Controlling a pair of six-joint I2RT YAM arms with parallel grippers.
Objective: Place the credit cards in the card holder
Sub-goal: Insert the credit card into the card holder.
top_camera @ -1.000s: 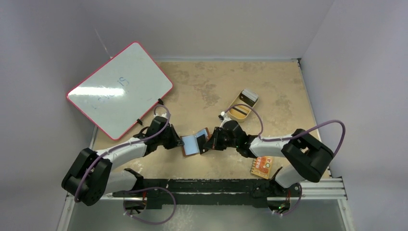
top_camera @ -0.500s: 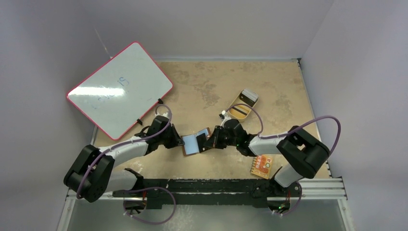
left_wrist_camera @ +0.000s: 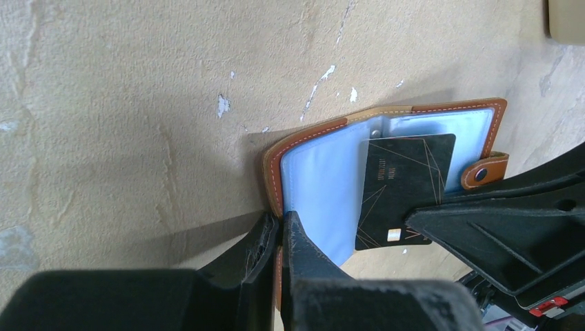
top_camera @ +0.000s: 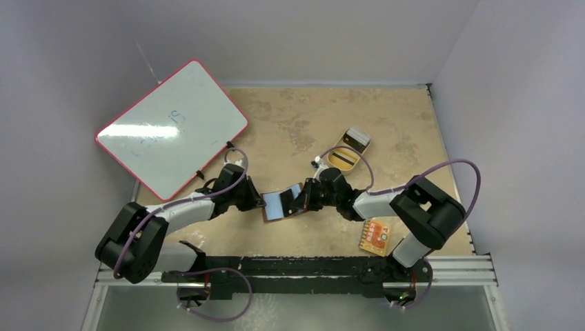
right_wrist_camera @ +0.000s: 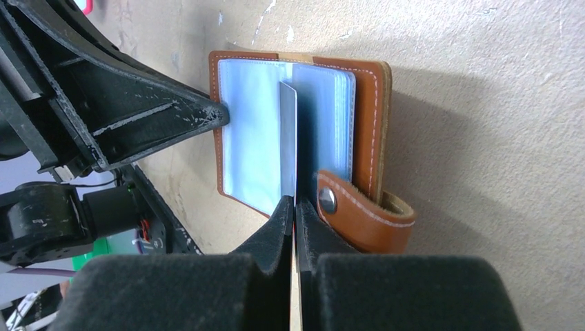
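The card holder is a brown leather wallet lying open on the table, its bluish clear pockets facing up and its snap tab loose at one side. My left gripper is shut on the leather of its left edge. A black credit card with thin gold lines and a small pale patch stands partly inside a middle pocket. My right gripper is shut on the card's outer end; in that view the card shows edge-on. From above, the two grippers meet at the wallet.
A tan oval dish behind the right gripper holds a grey-white block and a dark flat strip. An orange-red patterned notebook lies at the near right. A pink-rimmed whiteboard leans at the far left. The right arm's purple cable loops above the table.
The right gripper has moved left with the card, pushing it further over the wallet's pockets. The right arm's elbow has shifted left too. The left gripper has kept its hold.
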